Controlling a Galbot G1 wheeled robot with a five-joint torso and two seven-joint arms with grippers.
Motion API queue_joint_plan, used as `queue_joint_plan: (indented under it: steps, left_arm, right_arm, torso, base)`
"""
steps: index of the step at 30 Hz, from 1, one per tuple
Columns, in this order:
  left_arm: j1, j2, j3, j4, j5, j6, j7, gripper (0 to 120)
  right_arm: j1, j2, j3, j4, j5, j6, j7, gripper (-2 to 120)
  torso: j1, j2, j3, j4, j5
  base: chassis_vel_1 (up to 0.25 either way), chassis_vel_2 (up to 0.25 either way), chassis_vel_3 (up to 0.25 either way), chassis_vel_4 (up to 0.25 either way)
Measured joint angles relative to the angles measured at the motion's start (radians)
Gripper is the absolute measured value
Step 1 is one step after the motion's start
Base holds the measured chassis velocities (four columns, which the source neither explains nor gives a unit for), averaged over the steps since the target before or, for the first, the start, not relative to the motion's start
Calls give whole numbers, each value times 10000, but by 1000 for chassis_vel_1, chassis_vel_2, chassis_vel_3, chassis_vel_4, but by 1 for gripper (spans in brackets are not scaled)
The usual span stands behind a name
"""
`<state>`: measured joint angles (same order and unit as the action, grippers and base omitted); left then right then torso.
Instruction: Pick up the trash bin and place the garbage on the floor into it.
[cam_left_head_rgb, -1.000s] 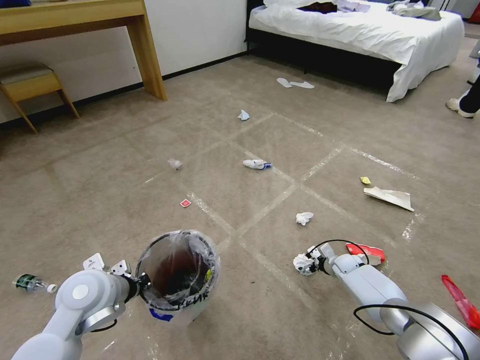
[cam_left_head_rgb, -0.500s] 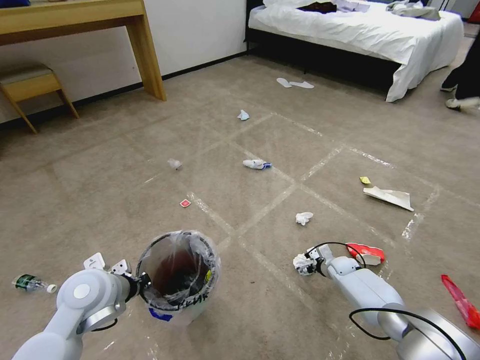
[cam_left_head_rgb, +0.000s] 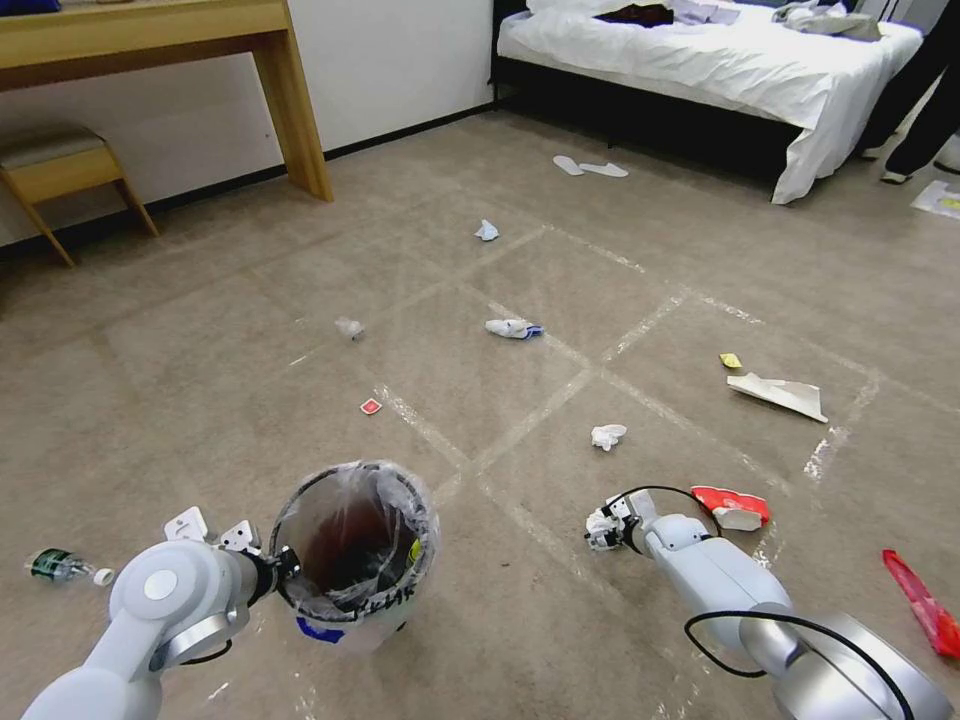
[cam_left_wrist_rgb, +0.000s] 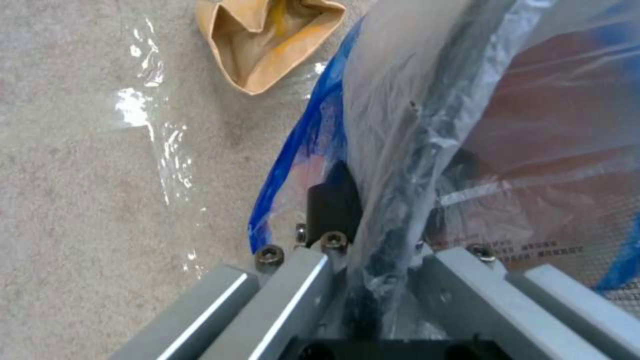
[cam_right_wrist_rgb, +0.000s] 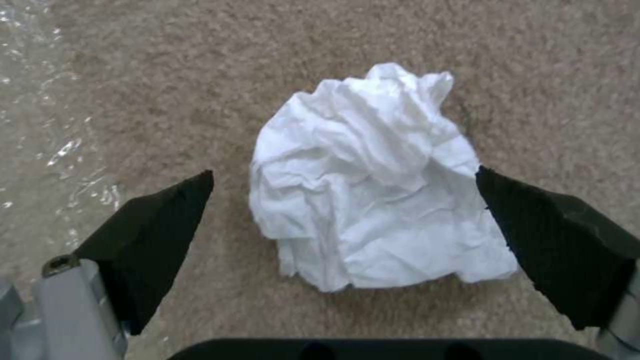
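The left gripper (cam_left_wrist_rgb: 373, 250) pinches the crinkly plastic-lined rim of the trash bin (cam_left_head_rgb: 355, 545), near left. Near right, the right gripper (cam_right_wrist_rgb: 343, 220) is spread wide around a crumpled white tissue (cam_right_wrist_rgb: 373, 180) on the short-pile carpet (cam_left_head_rgb: 200, 400). The left wrist view adds torn brown cardboard (cam_left_wrist_rgb: 267, 40) beside the bin.

tissue (cam_right_wrist_rgb: 373, 180) between spread jaws | bare floor (cam_right_wrist_rgb: 200, 90) around | nothing blocking
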<state>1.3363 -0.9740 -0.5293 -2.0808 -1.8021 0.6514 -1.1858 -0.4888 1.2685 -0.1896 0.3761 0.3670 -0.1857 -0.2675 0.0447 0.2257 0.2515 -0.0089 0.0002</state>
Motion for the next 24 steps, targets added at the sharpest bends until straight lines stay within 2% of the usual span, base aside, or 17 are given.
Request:
queue_joint_plan:
  steps: [5,24]
  left_arm:
    - [10,12,-7,8,29,0,49,0]
    - [-103,60,61,88,93,-9,112,0]
  right_arm:
    - [11,76,141,-152,-280,142,116,100]
    - [2,182,535,-357,9,-81,556,100]
  torso:
    - [0,0,0,0,0]
    - [0,0,0,0,2]
  base:
    - [0,0,0,0]
    - [0,0,0,0]
